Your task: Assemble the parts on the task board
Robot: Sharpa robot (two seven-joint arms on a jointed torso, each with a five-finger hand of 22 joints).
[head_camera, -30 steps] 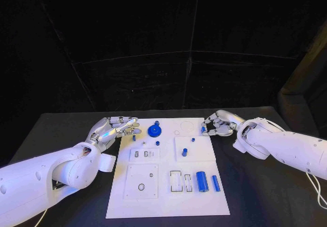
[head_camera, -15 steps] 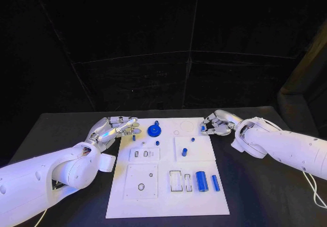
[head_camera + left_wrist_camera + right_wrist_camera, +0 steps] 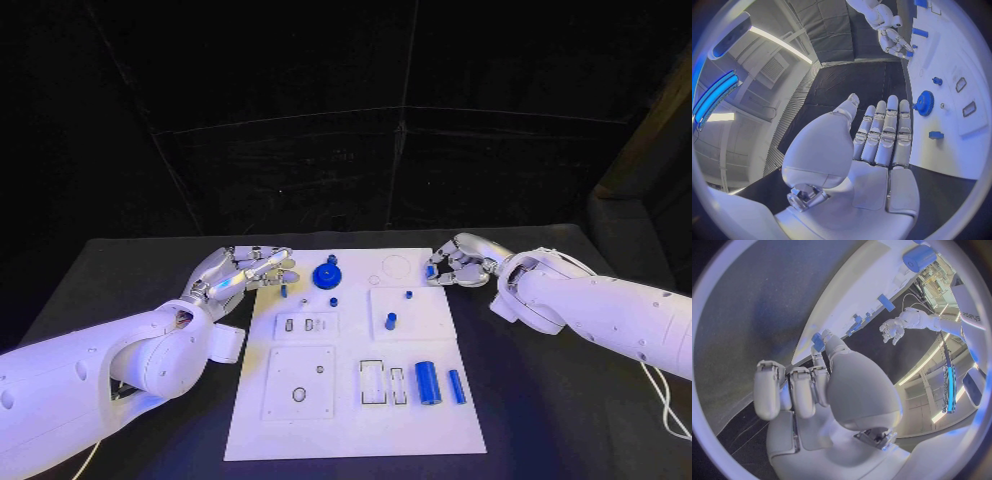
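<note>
Head view showed the board lying in the middle of the table, its long side running near to far. The left hand was at the board's far left corner, fingers loosely apart; the left wrist view showed them extended side by side with nothing between them, so this hand was empty. The right hand was at the far right corner, fingers curled inward. A small blue peg sat at its fingertips in the right wrist view, apparently pinched between thumb and finger.

Parts on the board:
- A blue gear stood near the far edge, left of centre, just beside the left hand.
- Small blue pegs stood close by, and two in the right-hand plate.
- Two blue cylinders lay loose along the near right side, beside empty rectangular slots.
- The near left plate showed open holes.

Judged progress: partial. Several far-end parts appeared seated. The two loose cylinders, the open slots and the near left plate remained to be filled, and the peg in the right hand was not yet placed. Whether every far-end peg was fully seated could not be determined.
</note>
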